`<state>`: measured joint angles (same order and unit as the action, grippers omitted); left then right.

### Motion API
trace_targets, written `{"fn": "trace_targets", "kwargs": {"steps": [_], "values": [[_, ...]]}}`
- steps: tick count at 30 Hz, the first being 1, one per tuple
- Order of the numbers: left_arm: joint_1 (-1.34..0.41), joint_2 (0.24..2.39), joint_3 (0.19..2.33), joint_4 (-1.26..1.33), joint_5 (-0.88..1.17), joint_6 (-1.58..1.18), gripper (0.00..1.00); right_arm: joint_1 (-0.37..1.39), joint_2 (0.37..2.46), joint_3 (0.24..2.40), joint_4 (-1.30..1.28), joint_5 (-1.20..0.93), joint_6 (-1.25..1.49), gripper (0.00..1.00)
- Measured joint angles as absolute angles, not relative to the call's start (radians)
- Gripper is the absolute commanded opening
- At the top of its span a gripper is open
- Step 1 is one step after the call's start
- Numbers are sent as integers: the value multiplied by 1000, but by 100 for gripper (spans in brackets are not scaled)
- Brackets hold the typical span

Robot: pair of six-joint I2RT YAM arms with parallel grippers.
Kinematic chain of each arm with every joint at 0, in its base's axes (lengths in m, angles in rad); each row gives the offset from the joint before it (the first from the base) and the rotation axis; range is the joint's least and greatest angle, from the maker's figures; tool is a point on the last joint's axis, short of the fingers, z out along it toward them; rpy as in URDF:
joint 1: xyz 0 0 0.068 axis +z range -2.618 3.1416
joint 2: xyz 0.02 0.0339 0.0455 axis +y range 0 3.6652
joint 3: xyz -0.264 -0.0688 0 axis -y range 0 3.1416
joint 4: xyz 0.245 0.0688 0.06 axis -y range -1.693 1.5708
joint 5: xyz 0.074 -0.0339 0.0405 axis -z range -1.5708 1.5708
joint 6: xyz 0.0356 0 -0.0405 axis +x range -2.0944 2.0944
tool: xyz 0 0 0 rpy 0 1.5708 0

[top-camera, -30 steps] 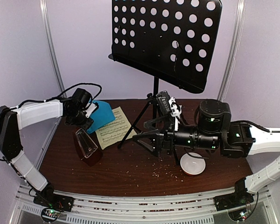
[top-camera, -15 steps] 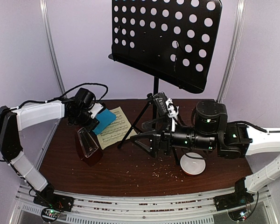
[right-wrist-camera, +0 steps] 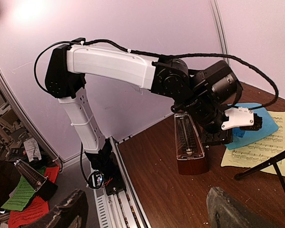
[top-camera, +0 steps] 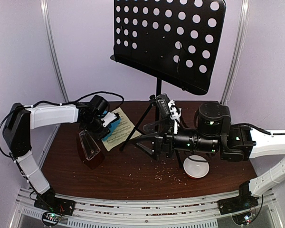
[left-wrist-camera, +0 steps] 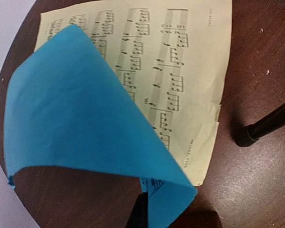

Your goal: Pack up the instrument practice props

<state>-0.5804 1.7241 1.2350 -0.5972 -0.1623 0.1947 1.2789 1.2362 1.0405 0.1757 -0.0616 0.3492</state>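
Observation:
The black music stand [top-camera: 171, 38] stands at the back on tripod legs [top-camera: 141, 124]. My left gripper [top-camera: 107, 127] is shut on the bright blue sheet [left-wrist-camera: 85, 118], which curls up over the pale yellow sheet [left-wrist-camera: 185, 71]; one dark finger [left-wrist-camera: 138, 213] shows under the blue edge. The brown metronome [top-camera: 89, 148] with its clear cover stands just near of it and also shows in the right wrist view [right-wrist-camera: 190, 145]. My right gripper [top-camera: 149, 145] is open and empty, high over the table beside the tripod's front legs, facing the metronome.
A round white bowl [top-camera: 196, 166] sits under my right arm. Brown crumbs [top-camera: 166, 175] are scattered on the wooden table [top-camera: 133, 180]. A tripod foot [left-wrist-camera: 266, 126] rests just right of the yellow sheet. White walls enclose the left and back.
My left gripper has moved right with the blue sheet, which now lies over the yellow sheet. My right gripper has shifted slightly left.

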Motion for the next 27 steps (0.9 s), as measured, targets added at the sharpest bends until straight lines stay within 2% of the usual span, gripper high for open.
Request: {"fn": "trace_targets", "kwargs": {"steps": [6, 10, 18, 27], "values": [[-616, 1791, 1237, -600, -165, 200, 0, 1279, 1240, 1040, 182, -70, 364, 89], [-616, 1793, 1242, -600, -166, 200, 7, 1279, 1240, 1040, 191, -70, 366, 89], [-617, 1793, 1253, -598, -165, 199, 32, 1279, 1240, 1040, 198, -72, 367, 89], [-617, 1737, 1253, -561, -152, 174, 68, 1279, 1235, 1014, 196, -57, 366, 89]]}}
